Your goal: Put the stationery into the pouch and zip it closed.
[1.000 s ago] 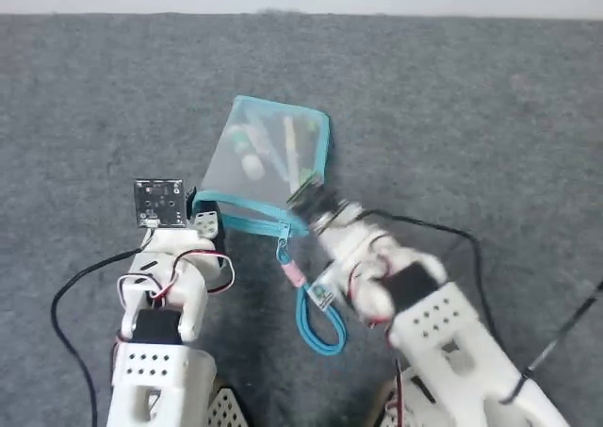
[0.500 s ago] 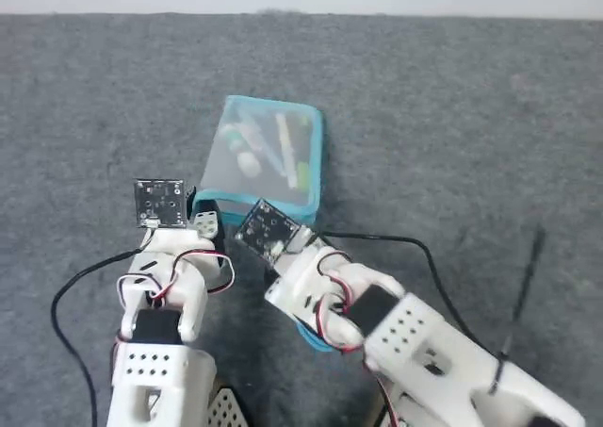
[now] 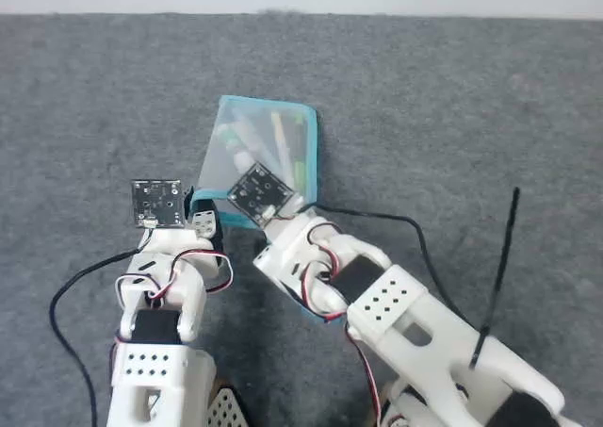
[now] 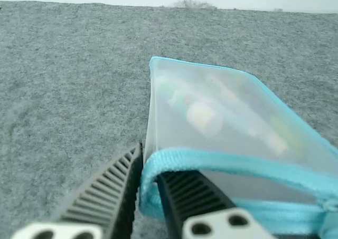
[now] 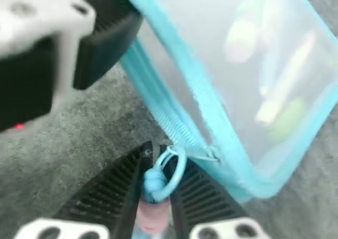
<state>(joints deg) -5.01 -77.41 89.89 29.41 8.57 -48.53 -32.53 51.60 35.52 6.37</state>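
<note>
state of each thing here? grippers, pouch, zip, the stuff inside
left gripper: shut on a corner of the pouch
right gripper: shut on the zip pull
pouch: held at one corner, with things inside
stationery: inside the pouch
zip slider: on the pouch's edge, short of the corner the left gripper holds

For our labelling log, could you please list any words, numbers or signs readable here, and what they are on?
None can be read. The pouch and the stationery inside it show no legible print; any marks on the circuit boards are too small to read.
</note>
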